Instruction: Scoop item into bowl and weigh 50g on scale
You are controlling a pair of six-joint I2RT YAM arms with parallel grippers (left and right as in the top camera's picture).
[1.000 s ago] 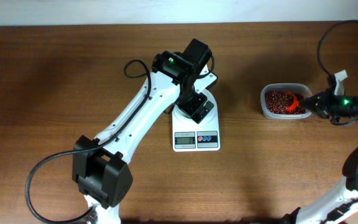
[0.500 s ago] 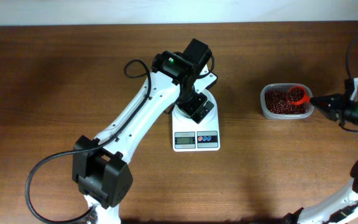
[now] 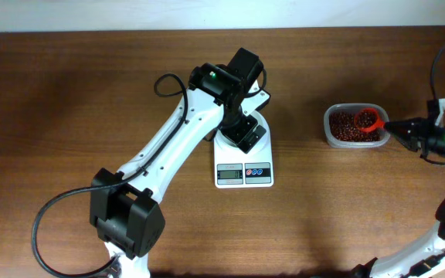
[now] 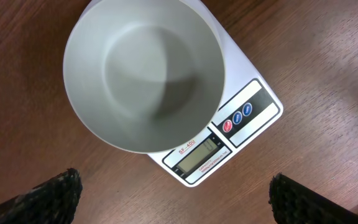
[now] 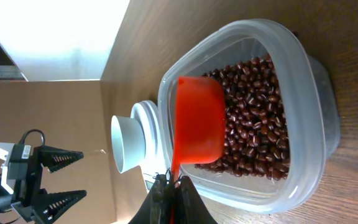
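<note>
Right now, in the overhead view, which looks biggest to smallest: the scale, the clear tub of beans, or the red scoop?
1. scale, though the left arm covers part of it
2. clear tub
3. red scoop, clearly the smallest

The bowl sits on the scale; well to its right, the tub holds beans, with the scoop over them.

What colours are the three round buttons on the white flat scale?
One round button is red, the other two blue; clearest in left wrist view.
</note>
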